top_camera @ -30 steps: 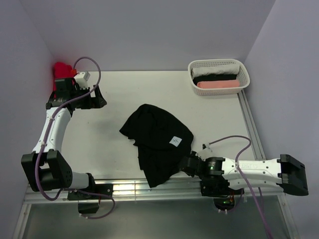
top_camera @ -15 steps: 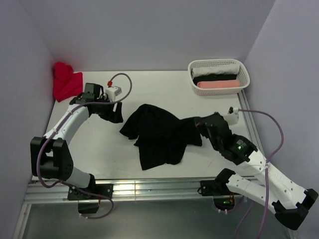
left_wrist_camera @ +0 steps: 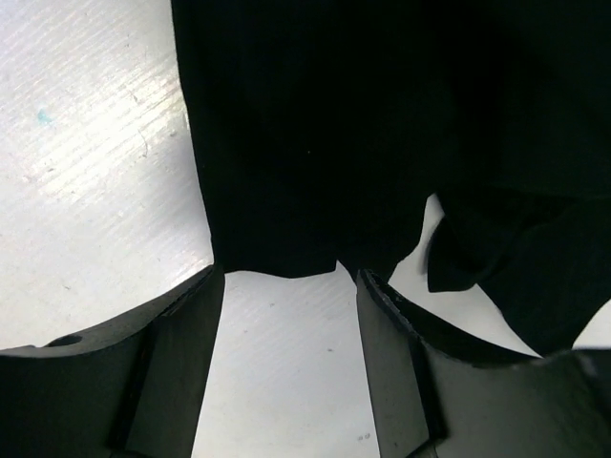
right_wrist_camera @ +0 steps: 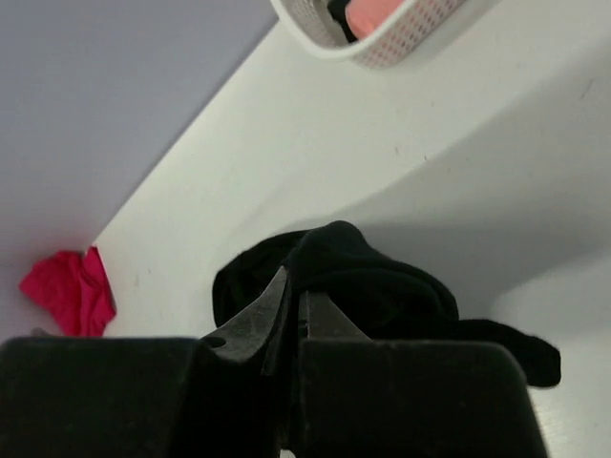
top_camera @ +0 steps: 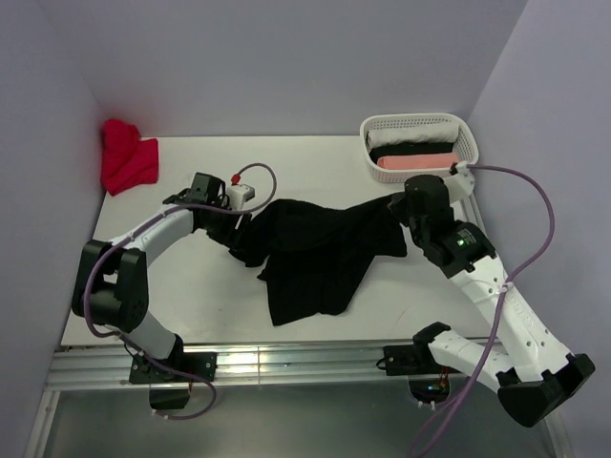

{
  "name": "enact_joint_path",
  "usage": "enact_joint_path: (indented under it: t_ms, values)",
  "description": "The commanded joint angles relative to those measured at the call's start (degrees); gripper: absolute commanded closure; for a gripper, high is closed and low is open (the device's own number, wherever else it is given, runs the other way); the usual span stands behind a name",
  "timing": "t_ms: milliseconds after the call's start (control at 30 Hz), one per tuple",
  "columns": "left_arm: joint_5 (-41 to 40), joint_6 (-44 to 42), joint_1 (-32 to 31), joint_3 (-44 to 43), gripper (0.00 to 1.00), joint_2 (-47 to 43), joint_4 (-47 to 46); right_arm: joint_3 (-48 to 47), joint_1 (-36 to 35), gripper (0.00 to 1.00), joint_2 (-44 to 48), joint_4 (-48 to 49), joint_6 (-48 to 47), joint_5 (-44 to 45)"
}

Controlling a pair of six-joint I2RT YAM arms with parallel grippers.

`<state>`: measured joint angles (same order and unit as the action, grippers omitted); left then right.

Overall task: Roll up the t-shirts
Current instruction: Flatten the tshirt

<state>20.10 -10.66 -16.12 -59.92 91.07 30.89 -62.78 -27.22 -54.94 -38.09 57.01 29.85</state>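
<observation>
A red cloth (top_camera: pixel 127 164) lies bunched in the far left corner of the white table (top_camera: pixel 181 296), close against the wall. To its right, the left gripper (top_camera: pixel 234 227) sits low with its fingers spread apart. Their tips are at the left hem of the black t-shirt (top_camera: pixel 315 253), with nothing pinched between them. The t-shirt lies crumpled across the middle of the table, with bare tabletop in front of it and behind it. Its right edge is drawn up in a fold, clenched tight by the right gripper (top_camera: pixel 399 212). Just beyond, in the far right corner, a white basket (top_camera: pixel 467 143) holds rolled cloths.
</observation>
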Motion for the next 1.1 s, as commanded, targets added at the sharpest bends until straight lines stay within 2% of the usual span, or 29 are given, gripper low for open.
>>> enact_joint_path:
  t_ms: [0,167,367,500,633,1067]
  values:
    - [-0.4,2.0,-0.7,0.3,0.37,0.1,-4.3,-4.9,5.7,1.0,0.2,1.9,-4.7,-3.1]
    - [1.3,3.0,-1.5,1.8,0.36,-1.8,-7.2,-6.9,11.1,1.0,-1.3,2.3,-6.5,-6.5]
    - [1.6,3.2,-4.4,5.0,0.37,-6.3,-13.4,-7.2,13.6,1.0,-2.5,3.1,-7.1,-9.5]
    - [2.8,3.1,-8.1,7.5,0.39,-11.3,-17.3,-7.7,14.7,1.0,-3.3,3.1,-7.4,-10.6]
    - [0.1,3.0,-12.6,9.7,0.4,-15.0,-21.1,-8.2,15.7,1.0,-3.9,3.0,-7.6,-11.4]
    - [-7.6,1.0,-23.7,10.0,0.3,-9.2,-29.7,-10.4,16.4,1.0,-4.6,2.1,-8.1,-12.6]
